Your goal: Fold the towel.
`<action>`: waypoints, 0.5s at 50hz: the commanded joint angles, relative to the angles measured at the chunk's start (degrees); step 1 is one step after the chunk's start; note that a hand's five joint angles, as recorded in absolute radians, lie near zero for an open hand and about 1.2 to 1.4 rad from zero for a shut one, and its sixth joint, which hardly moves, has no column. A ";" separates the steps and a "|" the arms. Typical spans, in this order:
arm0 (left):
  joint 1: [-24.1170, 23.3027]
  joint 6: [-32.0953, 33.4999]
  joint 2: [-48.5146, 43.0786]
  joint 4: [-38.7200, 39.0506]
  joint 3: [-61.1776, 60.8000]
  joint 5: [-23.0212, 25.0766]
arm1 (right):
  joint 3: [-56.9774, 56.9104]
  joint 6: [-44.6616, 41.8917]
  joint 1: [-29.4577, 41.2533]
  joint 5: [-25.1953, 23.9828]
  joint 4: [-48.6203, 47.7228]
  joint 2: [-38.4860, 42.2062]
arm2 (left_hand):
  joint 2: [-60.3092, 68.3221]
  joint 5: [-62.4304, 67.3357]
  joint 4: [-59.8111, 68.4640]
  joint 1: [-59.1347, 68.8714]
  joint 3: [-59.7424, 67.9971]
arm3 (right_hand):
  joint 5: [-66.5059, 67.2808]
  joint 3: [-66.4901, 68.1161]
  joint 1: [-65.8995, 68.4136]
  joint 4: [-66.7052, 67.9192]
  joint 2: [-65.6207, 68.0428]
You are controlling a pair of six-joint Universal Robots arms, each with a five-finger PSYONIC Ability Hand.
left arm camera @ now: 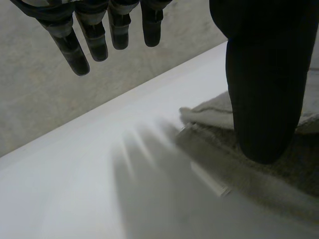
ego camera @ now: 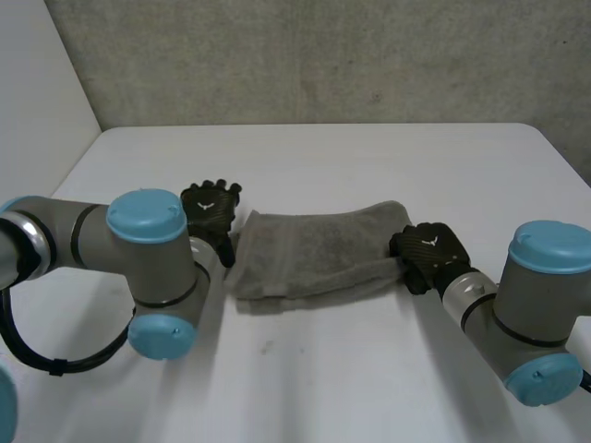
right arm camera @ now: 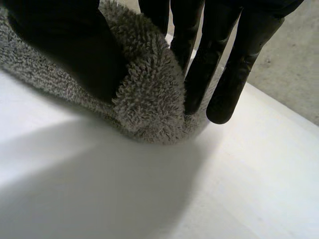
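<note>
A grey towel (ego camera: pixel 319 249) lies folded into a long band across the middle of the white worktop (ego camera: pixel 323 157), with layered edges showing at its left end and the right end bunched a little higher. A rough grey wall (ego camera: pixel 323 55) stands behind the far edge of the worktop.

The left hand (ego camera: pixel 211 205) sits at the left end of the towel, just beside its far corner. In the left wrist view the left hand (left arm camera: pixel 264 74) is spread open. Its fingers (left arm camera: pixel 70 47) are straight and apart, held above the bare worktop (left arm camera: pixel 75 189) and touching nothing. The thumb reaches out over the towel (left arm camera: pixel 214 110) near that corner (whether its tip actually presses on the cloth cannot be made out). Nothing is gripped between thumb and fingers.

The right hand (ego camera: pixel 427 251) is at the opposite, right end of the towel, its back turned up toward the head camera. In the right wrist view the right hand (right arm camera: pixel 229 64) is clamped on the cloth. A thick rolled fold of the towel (right arm camera: pixel 144 94) is pinched between the thumb on one side and the straight fingers on the other. The bottom of the fold meets the worktop (right arm camera: pixel 249 164) just below the fingertips.

The two arms reach in from either side, one to each end of the towel.
</note>
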 commanded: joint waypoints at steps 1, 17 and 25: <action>-1.08 -0.77 5.81 0.02 -5.02 0.66 | 0.81 -3.58 -0.67 2.68 0.45 -1.54 | 0.28 -1.34 0.18 0.38 0.27 | 14.07 12.92 3.90 12.93 13.27; 3.48 -2.71 20.32 0.81 -17.15 2.86 | -6.90 -21.88 0.45 1.90 0.98 -7.61 | -0.06 -1.67 -0.16 0.04 -0.07 | 14.07 12.92 3.90 12.93 13.27; 3.84 -2.79 22.61 0.81 -20.24 3.03 | -13.78 -22.76 13.04 -5.05 1.68 -2.69 | -0.06 -1.67 -0.16 0.04 -0.07 | 14.07 12.92 3.90 12.93 13.27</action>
